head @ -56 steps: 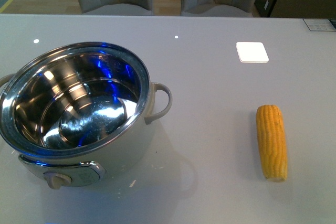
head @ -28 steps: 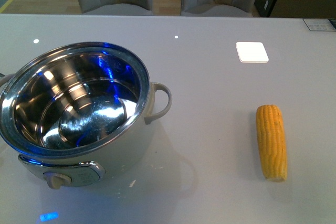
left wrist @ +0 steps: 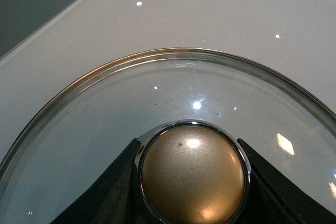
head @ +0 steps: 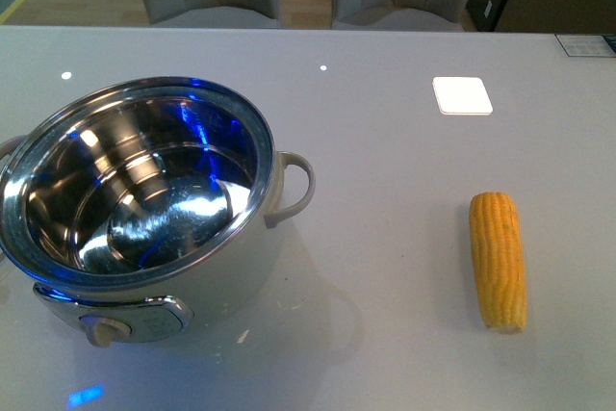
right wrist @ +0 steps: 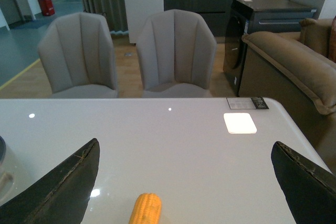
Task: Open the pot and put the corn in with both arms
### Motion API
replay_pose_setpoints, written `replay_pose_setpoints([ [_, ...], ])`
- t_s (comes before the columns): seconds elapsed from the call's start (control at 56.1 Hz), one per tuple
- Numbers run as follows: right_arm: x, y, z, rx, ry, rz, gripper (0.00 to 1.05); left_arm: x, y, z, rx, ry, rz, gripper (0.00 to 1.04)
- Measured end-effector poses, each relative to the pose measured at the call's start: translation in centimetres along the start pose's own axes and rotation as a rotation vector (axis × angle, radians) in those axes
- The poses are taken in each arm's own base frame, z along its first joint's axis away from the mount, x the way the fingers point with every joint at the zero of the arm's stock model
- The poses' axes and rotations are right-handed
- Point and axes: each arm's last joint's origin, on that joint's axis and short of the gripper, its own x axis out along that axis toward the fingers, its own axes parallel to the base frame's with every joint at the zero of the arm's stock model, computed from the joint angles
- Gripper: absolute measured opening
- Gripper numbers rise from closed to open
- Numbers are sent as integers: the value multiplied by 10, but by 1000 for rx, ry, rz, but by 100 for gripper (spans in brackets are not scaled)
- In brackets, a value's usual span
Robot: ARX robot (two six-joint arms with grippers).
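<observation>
The pot (head: 252, 262) sits uncovered near the tabletop's (head: 385, 141) left near corner: shiny steel bowl, cream body, loop handles either side, control panel facing the near edge. Its glass lid (left wrist: 100, 114) is off, and the left gripper (left wrist: 192, 182) has both black fingers pressed against the lid's bronze knob (left wrist: 192, 166). The corn (head: 498, 259), a bare yellow cob, lies flat toward the right edge, lengthwise near to far, well apart from the pot. The right gripper (right wrist: 186, 182) gapes wide
</observation>
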Motion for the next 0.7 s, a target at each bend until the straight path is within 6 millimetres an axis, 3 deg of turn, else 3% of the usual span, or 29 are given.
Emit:
replay_pose_setpoints([
  [0.357,0,0,0,0,0,0,96,-1,0,1,3,-4,17,101],
  [0.446,0,0,0,0,0,0,96,-6,0,3,1,-1,19,97],
  [0.553,0,0,0,0,0,0,96,-26,5,29,-2,-29,30,98],
  [0.642,0,0,0,0,0,0,96,-38,16,73,-5,-132,51,98],
  [0.695,0,0,0,0,0,0,96,-43,20,85,-9,-153,58,98],
])
